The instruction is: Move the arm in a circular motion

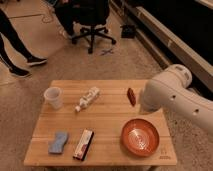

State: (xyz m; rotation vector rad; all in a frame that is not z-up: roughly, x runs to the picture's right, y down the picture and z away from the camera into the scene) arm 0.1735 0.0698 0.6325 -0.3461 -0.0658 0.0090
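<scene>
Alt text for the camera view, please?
A thick cream-white tubular robot arm fills the right side, above the edge of a light wooden table; its gripper is out of view. The table holds a clear plastic cup, a tipped white bottle, an orange bowl and a blue sponge.

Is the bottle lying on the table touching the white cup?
Apart: the camera view shows bare tabletop between bottle and cup. The gripper is out of view.

The thick cream-white tubular robot arm [180, 100] enters from the right, its rounded joint over the wooden table [107, 117] at its right edge; the gripper is out of sight.
</scene>
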